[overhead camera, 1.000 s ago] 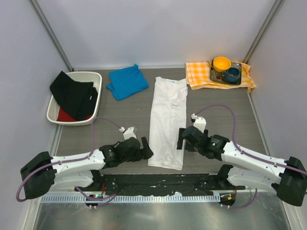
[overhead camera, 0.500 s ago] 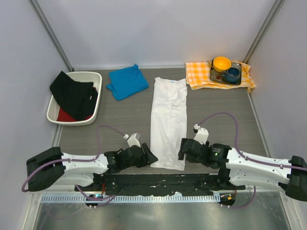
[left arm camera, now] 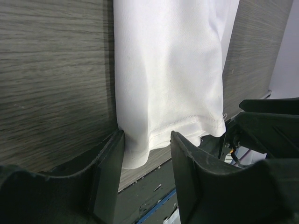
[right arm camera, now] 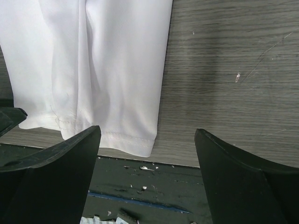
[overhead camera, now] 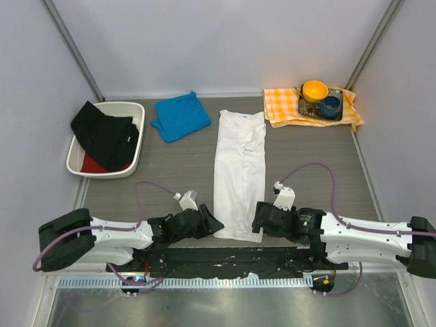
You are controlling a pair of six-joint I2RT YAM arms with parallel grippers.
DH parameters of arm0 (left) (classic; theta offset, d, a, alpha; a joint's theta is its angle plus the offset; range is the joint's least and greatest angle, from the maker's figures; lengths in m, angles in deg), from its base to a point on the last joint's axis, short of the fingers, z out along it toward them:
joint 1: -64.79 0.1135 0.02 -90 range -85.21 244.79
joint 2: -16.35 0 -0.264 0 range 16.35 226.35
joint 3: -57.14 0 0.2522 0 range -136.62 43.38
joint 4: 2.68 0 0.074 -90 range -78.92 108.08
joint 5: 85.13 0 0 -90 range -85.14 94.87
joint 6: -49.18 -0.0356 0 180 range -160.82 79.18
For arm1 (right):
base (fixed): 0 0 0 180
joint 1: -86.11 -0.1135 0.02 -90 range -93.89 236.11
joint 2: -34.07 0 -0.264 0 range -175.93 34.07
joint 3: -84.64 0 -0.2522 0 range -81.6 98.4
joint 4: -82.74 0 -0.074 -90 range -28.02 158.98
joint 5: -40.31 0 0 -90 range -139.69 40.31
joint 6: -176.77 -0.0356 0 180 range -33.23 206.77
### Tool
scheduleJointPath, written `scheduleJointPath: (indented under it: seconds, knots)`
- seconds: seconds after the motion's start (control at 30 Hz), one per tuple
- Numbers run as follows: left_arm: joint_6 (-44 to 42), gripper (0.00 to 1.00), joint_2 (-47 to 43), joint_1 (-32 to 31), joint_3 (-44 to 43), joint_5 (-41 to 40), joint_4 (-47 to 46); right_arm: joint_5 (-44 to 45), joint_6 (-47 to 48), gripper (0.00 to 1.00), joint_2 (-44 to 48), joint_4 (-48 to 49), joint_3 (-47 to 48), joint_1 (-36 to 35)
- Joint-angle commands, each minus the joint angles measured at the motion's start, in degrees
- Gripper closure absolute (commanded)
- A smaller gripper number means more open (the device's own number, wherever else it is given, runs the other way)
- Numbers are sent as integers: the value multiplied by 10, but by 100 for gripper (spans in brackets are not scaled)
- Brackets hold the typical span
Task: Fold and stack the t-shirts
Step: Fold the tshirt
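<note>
The white t-shirt lies as a long narrow strip down the middle of the table, hem toward me. The blue t-shirt rests as a small folded square at the back left. My left gripper sits low at the hem's near left corner. Its jaws are half narrowed around that corner, with a gap still showing beside the cloth. My right gripper stands wide open at the hem's near right corner, with the corner about midway between its fingers.
A white bin with black and red clothes stands at the back left. At the back right an orange checked cloth carries a tray with an orange bowl and a blue cup. A black mat runs along the near edge.
Both arms have drawn back and lowered to the white shirt's near hem corners. The left jaws have narrowed a good deal; the right jaws stay wide.
</note>
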Motion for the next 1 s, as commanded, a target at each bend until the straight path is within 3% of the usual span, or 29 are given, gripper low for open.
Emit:
scheduleJointPath:
  seconds: [0.0, 0.1, 0.23, 0.43, 0.8, 0.97]
  knots:
    - [-8, 51, 68, -1, 21, 0, 30, 30, -31, 12, 2, -7, 2, -10]
    - [-8, 67, 86, -1, 21, 7, 8, 32, -38, 12, 12, -15, 1, -12]
    - [-10, 100, 102, -2, 19, 9, -1, 29, -44, 12, 24, -22, -7, -13]
    - [-3, 100, 90, -1, 29, 4, -1, 7, -56, 12, 25, 0, -29, -19]
    - [7, 100, -70, -1, 40, -36, 131, -37, -85, 20, -1, 98, -82, -36]
    - [6, 100, -64, -1, 38, -40, 136, -37, -99, 22, -39, 130, -78, -59]
